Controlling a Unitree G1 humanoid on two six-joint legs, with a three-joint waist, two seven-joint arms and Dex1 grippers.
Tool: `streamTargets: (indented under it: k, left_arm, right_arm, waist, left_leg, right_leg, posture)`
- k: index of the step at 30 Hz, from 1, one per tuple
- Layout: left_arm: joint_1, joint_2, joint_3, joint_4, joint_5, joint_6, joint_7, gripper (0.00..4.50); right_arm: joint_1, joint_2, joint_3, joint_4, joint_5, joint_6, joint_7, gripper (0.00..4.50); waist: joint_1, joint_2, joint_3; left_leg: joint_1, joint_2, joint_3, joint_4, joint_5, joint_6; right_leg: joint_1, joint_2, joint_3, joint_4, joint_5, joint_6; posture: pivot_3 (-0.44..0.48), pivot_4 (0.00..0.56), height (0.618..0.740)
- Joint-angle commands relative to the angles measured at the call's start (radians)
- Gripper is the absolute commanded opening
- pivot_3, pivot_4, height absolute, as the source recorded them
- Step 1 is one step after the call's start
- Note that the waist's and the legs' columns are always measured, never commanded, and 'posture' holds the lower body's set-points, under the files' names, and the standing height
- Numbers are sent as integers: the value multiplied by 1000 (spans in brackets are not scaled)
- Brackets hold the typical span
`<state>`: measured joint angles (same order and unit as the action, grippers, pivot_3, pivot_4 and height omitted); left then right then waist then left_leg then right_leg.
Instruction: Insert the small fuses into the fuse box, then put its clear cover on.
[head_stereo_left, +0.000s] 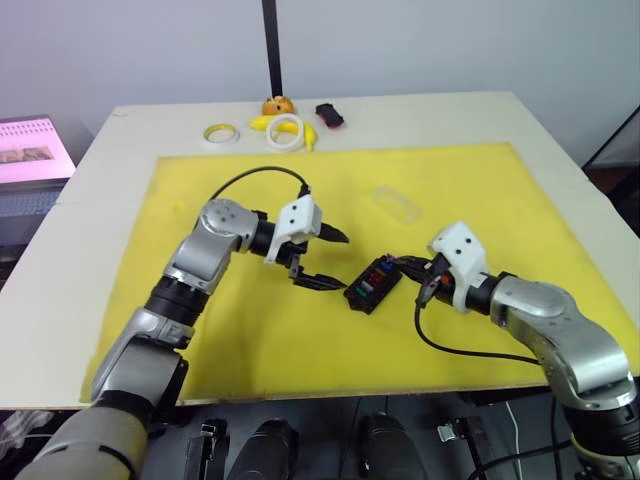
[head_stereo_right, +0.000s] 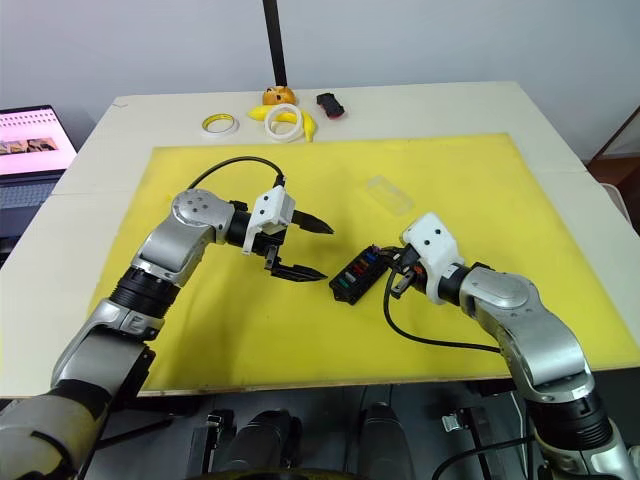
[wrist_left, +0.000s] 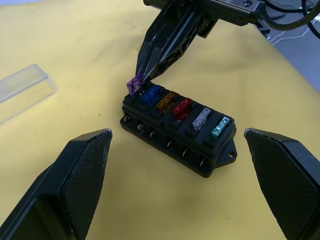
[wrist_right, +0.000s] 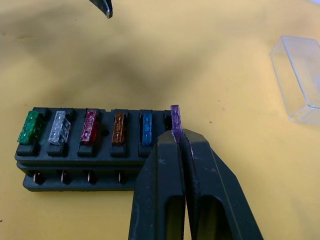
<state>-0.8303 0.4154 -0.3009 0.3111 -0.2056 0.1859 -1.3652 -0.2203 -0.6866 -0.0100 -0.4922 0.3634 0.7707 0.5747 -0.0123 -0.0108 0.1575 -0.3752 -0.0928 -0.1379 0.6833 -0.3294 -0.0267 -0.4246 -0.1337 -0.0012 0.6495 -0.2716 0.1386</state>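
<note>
I've got the fuse box (head_stereo_left: 373, 284) sitting just below the middle of the frame in the head view, flat on the yellow mat (head_stereo_left: 250, 340), angled so one end points toward the lower left; in the right wrist view five fuses are seated in a row along its top: green fuse (wrist_right: 29, 127), grey fuse (wrist_right: 59, 127), red fuse (wrist_right: 89, 127), orange fuse (wrist_right: 118, 128), blue fuse (wrist_right: 147, 127); the purple fuse (wrist_right: 175, 120) is at the last slot on the end, standing higher than the others and tilted, so I can't call it seated; my right gripper (wrist_right: 181, 145) has its two black fingers pressed together on that purple fuse, pinching its lower part, right at the box's end; my left gripper (head_stereo_left: 330, 262) hovers just left of the box in the head view, fingers spread wide apart, touching nothing, and in its wrist view the box sits between the two pads (wrist_left: 87, 165) with mat showing on both sides; the clear cover (head_stereo_left: 395, 203) lies on the mat up and to the right of the box, apart from it, empty; further out, along the top edge of the white table (head_stereo_left: 450, 115), I see two tape rings (head_stereo_left: 285, 131), a yellow and orange toy (head_stereo_left: 277, 105) and a small black and red car (head_stereo_left: 329, 114); a laptop screen (head_stereo_left: 30, 148) glows at the upper left.
</note>
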Motion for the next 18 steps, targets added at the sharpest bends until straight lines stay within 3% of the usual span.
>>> streamTargets:
  k: [1,18]
  left_arm:
    - [-11,6,17,-31,-3,-5,3,4474]
    - [-13,7,19,-29,-5,-1,7,4474]
  right_arm:
    - [-24,-6,-3,-9,-8,-6,4,0]
    - [-52,-39,39,20,-32,-12,60,0]
  waist:
    - [0,0,0]
    - [-1,0,0]
  left_leg:
    - [0,0,0,0,0,0]
    - [0,0,0,0,0,0]
  right_leg:
    - [0,0,0,0,0,0]
    - [0,0,0,0,0,0]
  posture:
    - [0,150,740]
    - [0,150,740]
